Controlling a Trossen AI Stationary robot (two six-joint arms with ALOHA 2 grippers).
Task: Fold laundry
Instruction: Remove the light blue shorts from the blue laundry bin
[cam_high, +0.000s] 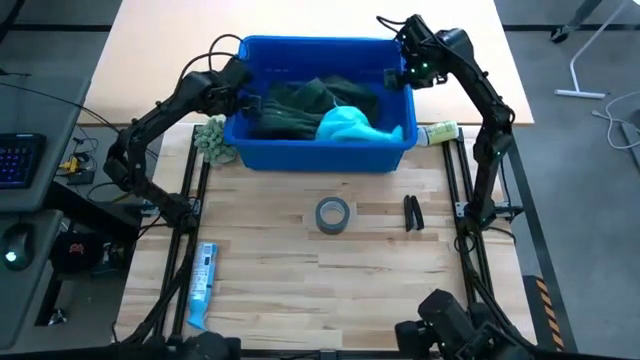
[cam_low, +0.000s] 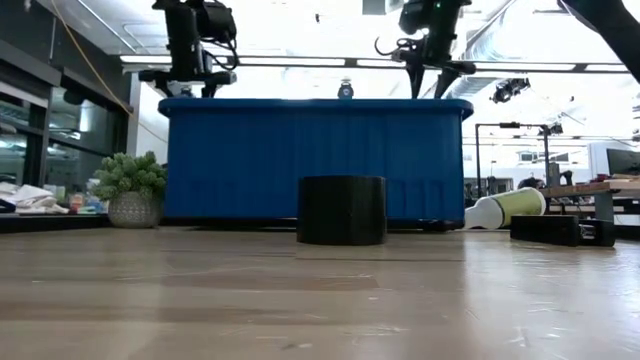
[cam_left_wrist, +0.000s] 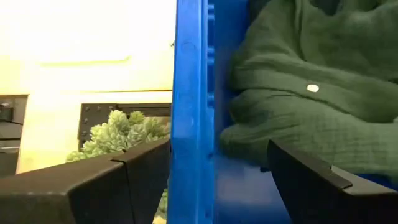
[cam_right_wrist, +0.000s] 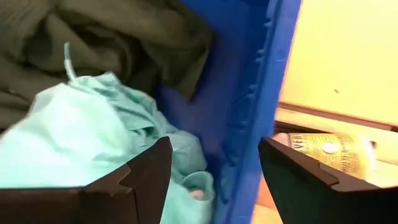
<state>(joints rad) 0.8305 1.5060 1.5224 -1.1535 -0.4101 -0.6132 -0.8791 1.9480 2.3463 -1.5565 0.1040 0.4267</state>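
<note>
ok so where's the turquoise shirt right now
In the high view the turquoise shirt lies inside the blue bin, toward its right front corner, heaped beside and partly over the dark green garments.

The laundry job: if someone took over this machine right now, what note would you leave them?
Left gripper: open, straddling the blue bin's left wall.
Right gripper: open, straddling its right wall.
Dark green garments and turquoise shirt: bunched inside the bin, neither one gripped.
Done: nothing folded.
Left: lift each piece out onto the table and fold it.
</note>
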